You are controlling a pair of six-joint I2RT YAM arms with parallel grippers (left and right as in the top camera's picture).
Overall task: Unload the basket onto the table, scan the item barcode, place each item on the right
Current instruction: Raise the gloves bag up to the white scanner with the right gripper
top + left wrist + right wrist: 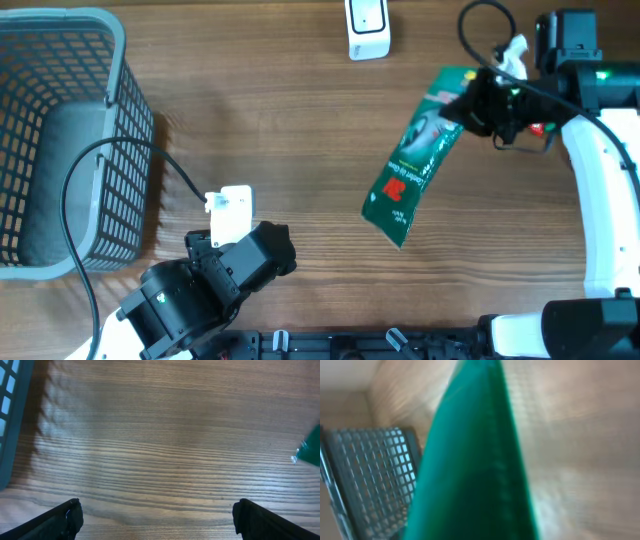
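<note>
Under everything: wooden table (300,120), brown grain running left to right.

Far left: grey mesh basket (128,160), upright, with a dark cable (66,195) looping across its near side.

Right edge: white right arm (600,200), reaching from the near edge toward the far right corner.

Near-left edge: black left arm (190,295), angled toward the middle of the table.

Right of centre: green packet (415,155), long and flat, white print and a red patch on its face. Hangs slantwise, upper end far right, lower end toward the table's middle; cannot tell whether the lower end touches the wood. Fills the right wrist view as a blurred green edge.

At the packet's upper end: right gripper (468,103), fingers pinched tight on the packet.

Ahead of the left arm: left gripper (157,512), fingers spread wide over bare wood, holding nothing, well apart from the packet.

Far edge, centre: small white scanner (367,25), apart from the packet.
</note>
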